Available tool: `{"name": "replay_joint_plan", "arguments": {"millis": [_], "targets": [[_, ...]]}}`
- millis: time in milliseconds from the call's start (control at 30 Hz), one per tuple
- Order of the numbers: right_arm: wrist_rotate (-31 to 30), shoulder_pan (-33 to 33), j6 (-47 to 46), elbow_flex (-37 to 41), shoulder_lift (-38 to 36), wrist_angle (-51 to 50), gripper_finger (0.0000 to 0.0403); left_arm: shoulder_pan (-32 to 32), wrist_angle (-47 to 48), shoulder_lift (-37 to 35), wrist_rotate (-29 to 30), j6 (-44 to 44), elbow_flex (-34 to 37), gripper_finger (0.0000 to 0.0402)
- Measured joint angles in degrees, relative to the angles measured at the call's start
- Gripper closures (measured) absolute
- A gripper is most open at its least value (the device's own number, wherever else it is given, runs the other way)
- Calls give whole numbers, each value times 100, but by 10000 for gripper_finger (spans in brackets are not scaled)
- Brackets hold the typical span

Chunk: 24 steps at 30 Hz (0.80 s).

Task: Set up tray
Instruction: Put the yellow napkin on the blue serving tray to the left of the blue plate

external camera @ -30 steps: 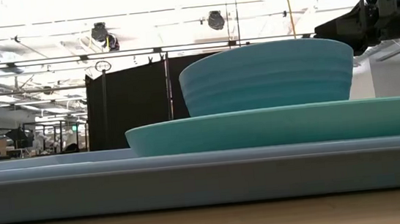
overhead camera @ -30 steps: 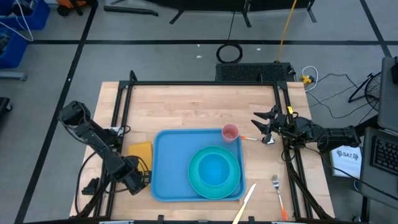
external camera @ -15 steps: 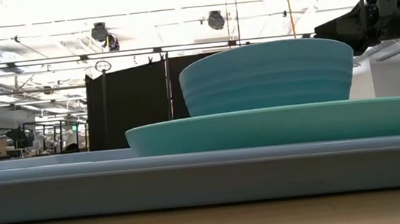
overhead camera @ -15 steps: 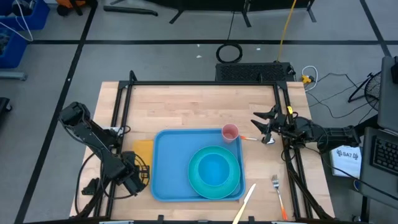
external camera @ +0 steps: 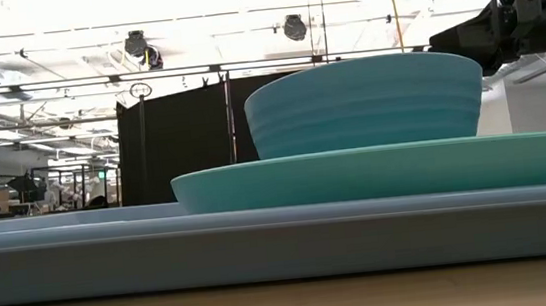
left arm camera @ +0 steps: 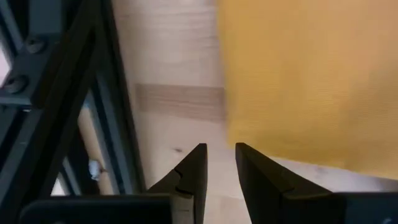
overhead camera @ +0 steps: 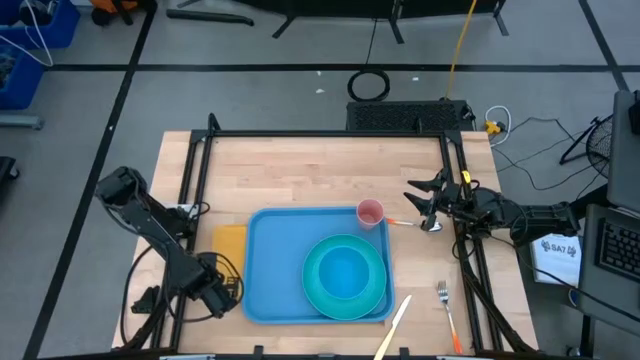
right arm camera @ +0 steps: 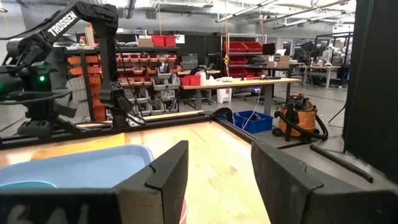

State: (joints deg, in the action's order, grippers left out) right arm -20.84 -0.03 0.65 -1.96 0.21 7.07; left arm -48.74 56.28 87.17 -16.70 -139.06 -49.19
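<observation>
The blue tray [overhead camera: 275, 270] lies flat in the middle of the table, also seen edge-on in the low view [external camera: 162, 254]. On it stands a turquoise plate [overhead camera: 375, 290] with a bowl [overhead camera: 345, 272] on top. A pink cup [overhead camera: 370, 212] stands at its far right corner. An orange-yellow napkin [overhead camera: 228, 243] lies flat on the wood beside the tray's left rim. My left gripper [overhead camera: 232, 287] hangs over the table just beyond the napkin's near edge [left arm camera: 292, 149], pointing down, its fingers [left arm camera: 221, 155] a narrow gap apart with nothing between. My right gripper [overhead camera: 425, 197] waits open at the table's right.
A spoon [overhead camera: 425, 226] lies right of the cup. A fork [overhead camera: 446, 298] and a pale knife [overhead camera: 395, 325] lie near the table's near right corner. A black frame rail [left arm camera: 106, 106] runs along the table's left edge close to my left gripper. Bare wood lies beyond the tray.
My left gripper has risen from the napkin's near end, drawn a little toward the table's near edge and tipped. The napkin stays flat where it was. The gap between the fingers shows no change.
</observation>
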Motion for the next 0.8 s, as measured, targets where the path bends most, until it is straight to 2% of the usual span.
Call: {"name": "replay_joint_plan", "arguments": {"millis": [100, 167, 267, 367, 500, 800], "targets": [[-1, 0, 1, 0, 0, 2, 236, -61, 155, 238, -388, -46, -2, 324], [-1, -1, 2, -1, 0, -4, 236, -99, 47, 409, -433, -19, 0, 346], [0, 0, 0, 0, 0, -2, 236, -111, -427, 559, 153, 160, -4, 385], [0, -2, 1, -1, -2, 0, 236, -99, -764, 558, 599, 256, -11, 395], [-1, -1, 0, 0, 0, 0, 236, -108, -620, 556, 297, 238, -9, 368], [0, -1, 2, 0, 0, -4, 236, -183, -695, 556, 229, 209, -9, 276]]}}
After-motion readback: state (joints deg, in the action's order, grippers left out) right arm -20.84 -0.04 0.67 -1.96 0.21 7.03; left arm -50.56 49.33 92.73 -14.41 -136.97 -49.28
